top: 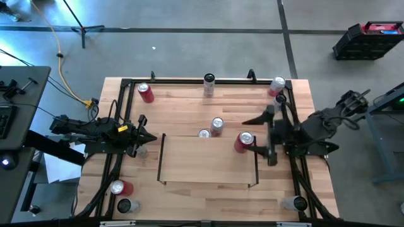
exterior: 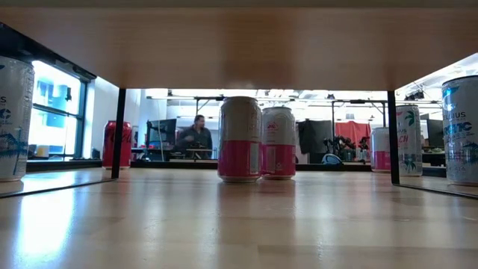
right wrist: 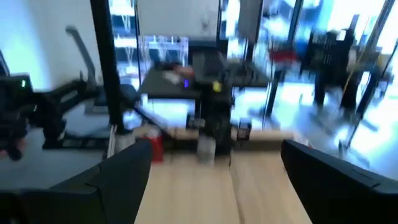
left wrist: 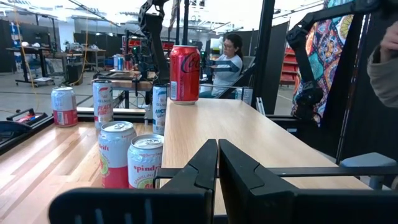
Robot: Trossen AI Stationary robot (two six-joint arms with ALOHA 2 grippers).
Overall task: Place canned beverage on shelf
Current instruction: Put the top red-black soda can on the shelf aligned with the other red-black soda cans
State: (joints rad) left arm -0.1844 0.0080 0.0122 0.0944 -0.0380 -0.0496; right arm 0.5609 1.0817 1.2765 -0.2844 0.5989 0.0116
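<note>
Placing step close to done, by the look of it. Upright on the raised light-wood shelf (top: pixel 202 161), hard by its 3 o'clock edge: a red can (top: pixel 244 142). In the left wrist view, black Coca-Cola script readable down its side.

At the table's 3 o'clock, just beside that can, the right gripper (top: pixel 257 135), fingers spread wide and clasping nothing. In the right wrist view only bare wood between the two fingers. Possibly poised a little above or behind the can; hard to judge from overhead.

At the table's 9 o'clock, off the shelf's left rail, the left gripper (top: pixel 146 137), pinched tight on nothing and waiting.

Called for next, most likely: a downward turn of the right gripper over the table, jaws kept wide and clear of the can. Then a reach for another can.

Off the shelf at its 12 o'clock, down on the table, two pink-and-white cans (top: pixel 211 129) touching or nearly so. "spindr" legible on the nearer one from the left wrist. More loose cans near the table's corners, with part of "CELSIUS" apparently showing on a white one (exterior: pixel 461 127).
</note>
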